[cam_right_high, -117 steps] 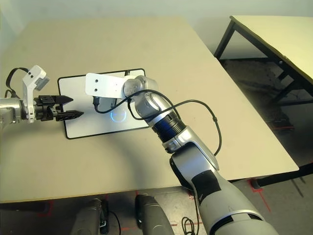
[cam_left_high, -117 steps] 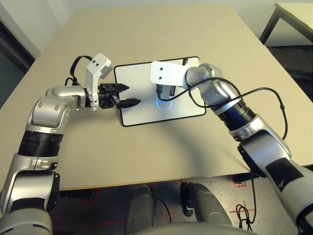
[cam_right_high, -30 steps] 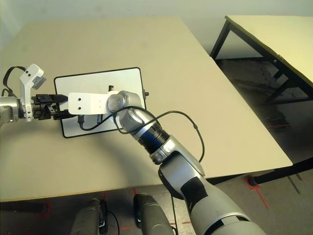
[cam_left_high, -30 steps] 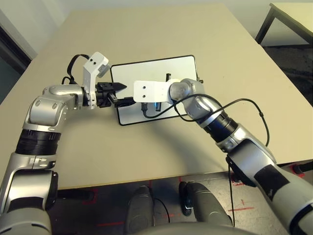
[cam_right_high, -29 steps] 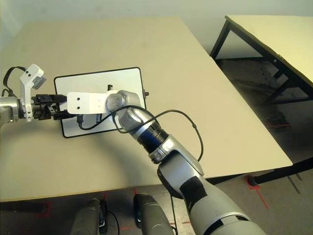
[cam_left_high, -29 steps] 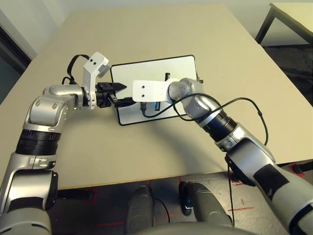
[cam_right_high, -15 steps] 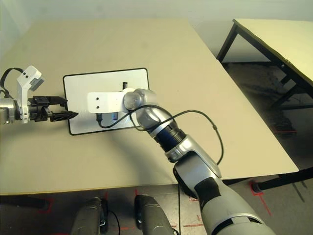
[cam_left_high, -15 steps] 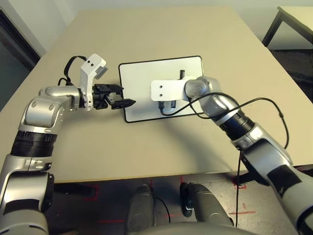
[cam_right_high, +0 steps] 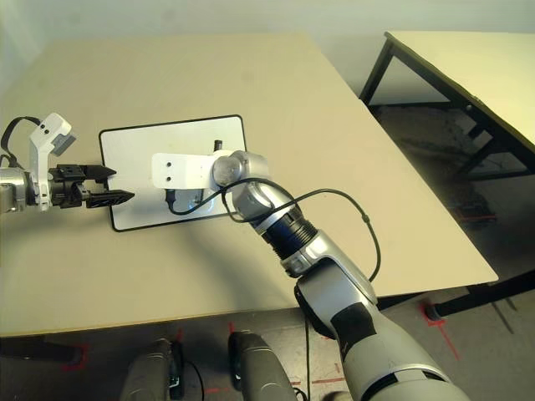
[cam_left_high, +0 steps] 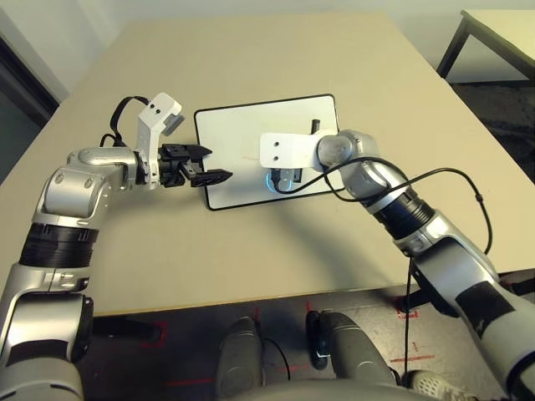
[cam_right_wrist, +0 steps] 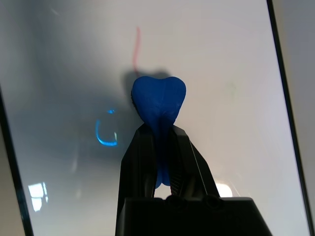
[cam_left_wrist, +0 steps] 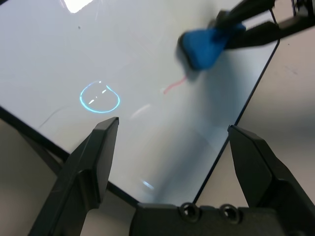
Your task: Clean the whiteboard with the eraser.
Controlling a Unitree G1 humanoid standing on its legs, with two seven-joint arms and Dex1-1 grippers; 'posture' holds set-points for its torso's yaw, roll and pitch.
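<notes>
Right gripper: clamped on the eraser — held by its narrow stem, the blue block's own two-lobed top sticking out beyond the fingertips; presumably gripped there so the block does not slip under sideways rubbing.
Eraser: pressed flat-end down against the whiteboard, just short of a thin red stroke directly ahead of the fingertips.
Red stroke: short, faint, curved; touching or nearly touching the eraser's leading edge in the right wrist view — looks like the mark being wiped at now.
Left gripper: fingers spread wide apart, holding nothing; hovering over the board's near-left corner, tips pointed across the surface towards the eraser.
Left gripper's purpose: probably there to steady the board against sliding while the other arm scrubs — yet cannot tell whether either finger actually touches the frame.
Whiteboard: lying flat on the table, beneath and ahead of both grippers; mostly white, black frame visible past the right fingers on either side.
Blue ring: a glowing arc on the board close beside the eraser; appears to be a reflected light, not ink, so no wiping needed there.
Step in hand: rubbing out the leftover red line; most of the surface already looks bare.
Risk: board shifting on the smooth table if pushed without a brace.
</notes>
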